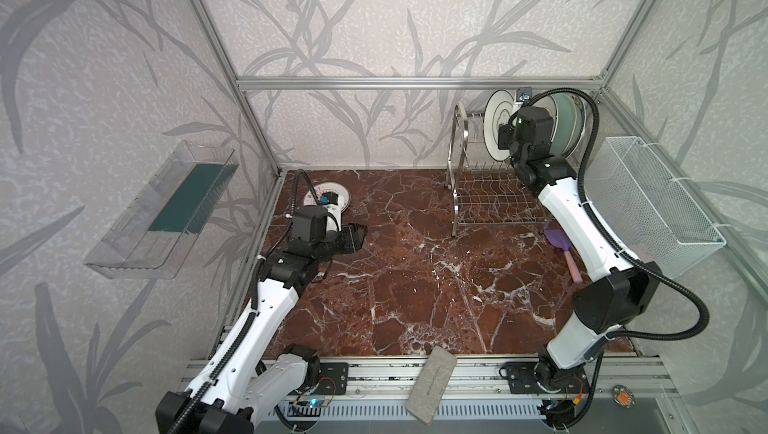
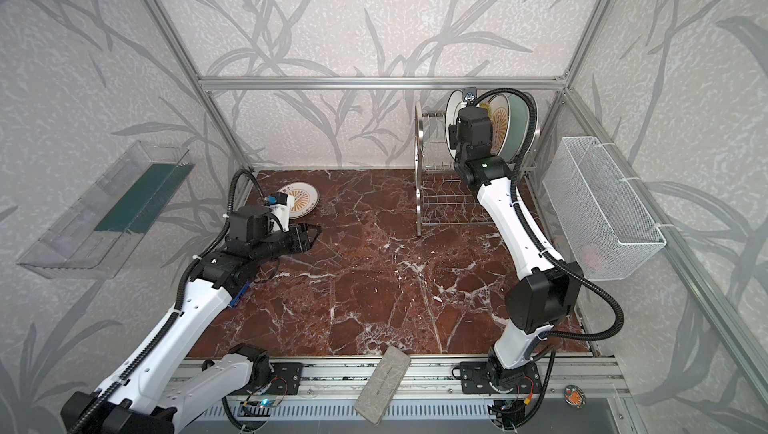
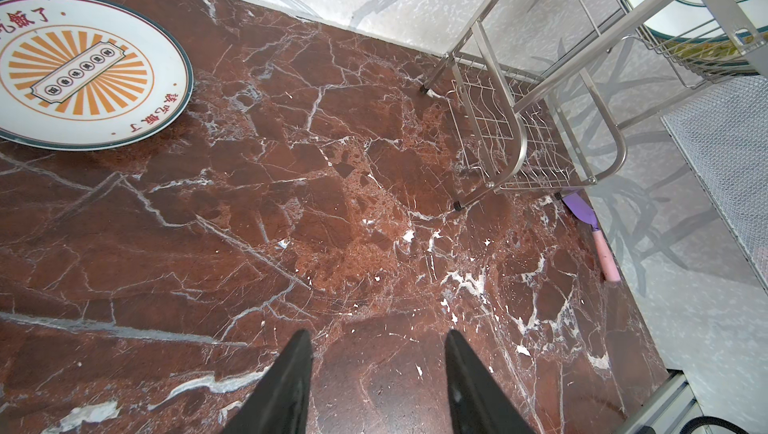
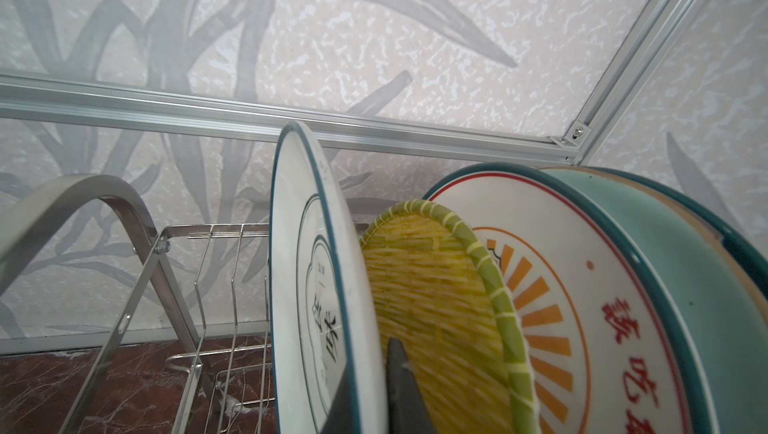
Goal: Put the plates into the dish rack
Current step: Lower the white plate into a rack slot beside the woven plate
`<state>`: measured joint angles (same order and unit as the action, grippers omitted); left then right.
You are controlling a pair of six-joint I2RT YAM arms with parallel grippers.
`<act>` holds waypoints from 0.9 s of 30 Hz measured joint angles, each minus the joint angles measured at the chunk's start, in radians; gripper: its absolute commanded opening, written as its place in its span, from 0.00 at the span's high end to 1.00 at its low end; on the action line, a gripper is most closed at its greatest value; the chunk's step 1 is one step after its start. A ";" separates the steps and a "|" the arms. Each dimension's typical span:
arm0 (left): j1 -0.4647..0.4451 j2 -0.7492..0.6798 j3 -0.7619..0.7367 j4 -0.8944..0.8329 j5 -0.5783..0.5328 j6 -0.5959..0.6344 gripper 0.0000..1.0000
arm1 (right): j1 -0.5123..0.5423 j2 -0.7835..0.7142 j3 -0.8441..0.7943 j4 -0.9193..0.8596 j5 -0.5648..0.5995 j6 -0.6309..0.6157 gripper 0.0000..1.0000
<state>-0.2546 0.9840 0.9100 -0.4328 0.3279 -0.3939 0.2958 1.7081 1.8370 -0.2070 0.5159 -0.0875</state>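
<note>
Right gripper (image 4: 368, 378) is pinched tight on the rim of the white round ceramic plate with dark rings (image 4: 299, 266). That plate stands on edge in the top tier of the shiny steel wire dish rack (image 4: 83, 187), at 1 o'clock on the table in both top views. Next in the tier: small yellow woven-look plate (image 4: 436, 307), racked white plate with orange sunburst (image 4: 582, 286), mint plate (image 4: 685, 266). The ringed plate's foot is hidden, so you can't tell if it's seated. Step in hand, I'd say: slotting it. Next, settle it upright, then let go and back out without nudging the yellow plate just beside the finger. Left gripper (image 3: 378, 344) is roughly half open and empty, hovering at 9 o'clock. One loose white sunburst plate (image 3: 83, 70) lies flat at 10 o'clock and likely needs a rim lift
</note>
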 measured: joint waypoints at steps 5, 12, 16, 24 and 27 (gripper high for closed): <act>0.000 0.000 -0.004 0.000 0.003 0.000 0.50 | 0.022 0.000 0.000 -0.001 0.039 -0.018 1.00; 0.000 0.000 -0.005 0.000 0.006 0.000 0.50 | 0.050 0.000 0.000 0.003 0.091 -0.049 1.00; 0.000 0.000 -0.010 0.000 0.006 -0.001 0.50 | 0.056 0.016 0.026 -0.005 0.114 -0.057 1.00; 0.000 0.000 -0.011 0.000 0.007 -0.002 0.50 | 0.073 0.065 0.095 -0.047 0.141 -0.068 1.00; 0.000 0.000 -0.011 0.000 0.007 -0.002 0.50 | 0.075 0.072 0.109 -0.058 0.141 -0.068 1.00</act>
<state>-0.2546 0.9836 0.8986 -0.4328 0.3347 -0.3958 0.3706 1.7805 1.9461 -0.2653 0.6571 -0.1558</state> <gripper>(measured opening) 0.503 0.097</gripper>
